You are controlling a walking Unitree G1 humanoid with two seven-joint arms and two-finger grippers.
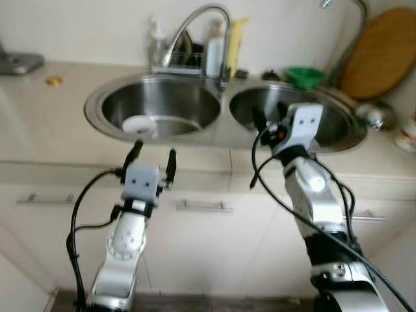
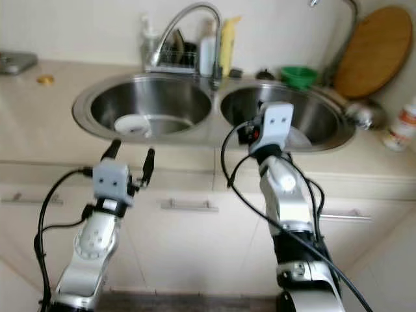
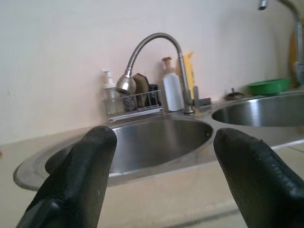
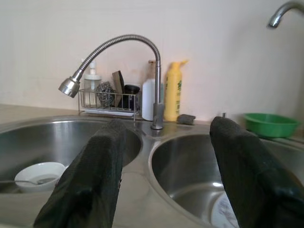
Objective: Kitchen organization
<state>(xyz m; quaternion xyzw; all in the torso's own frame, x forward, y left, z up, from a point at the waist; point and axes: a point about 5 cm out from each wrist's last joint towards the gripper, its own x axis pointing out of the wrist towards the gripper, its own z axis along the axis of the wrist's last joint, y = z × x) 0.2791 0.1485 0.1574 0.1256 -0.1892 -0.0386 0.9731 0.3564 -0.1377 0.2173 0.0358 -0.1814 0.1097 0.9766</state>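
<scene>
The left end effector (image 1: 153, 157) hovers before the worktop (image 1: 45, 123) edge, fingers spread wide and empty. The right end effector (image 1: 268, 116), also wide and empty, reaches over the right basin (image 1: 338, 127). Farther left, a white bowl (image 4: 39, 175) holding a spoon (image 4: 23, 181) sits in the left basin (image 1: 188, 104), the faucet (image 4: 116, 42) arching behind.

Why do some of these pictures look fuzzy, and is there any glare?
Left eye view: soft all over, the round wooden board hazy. Right eye view: similar, with bright glints on the steel double sink. Left wrist view: the left claw is a blurred foreground, the curved steel tap sharper. Right wrist view: clearest, the yellow bottle crisp.
</scene>
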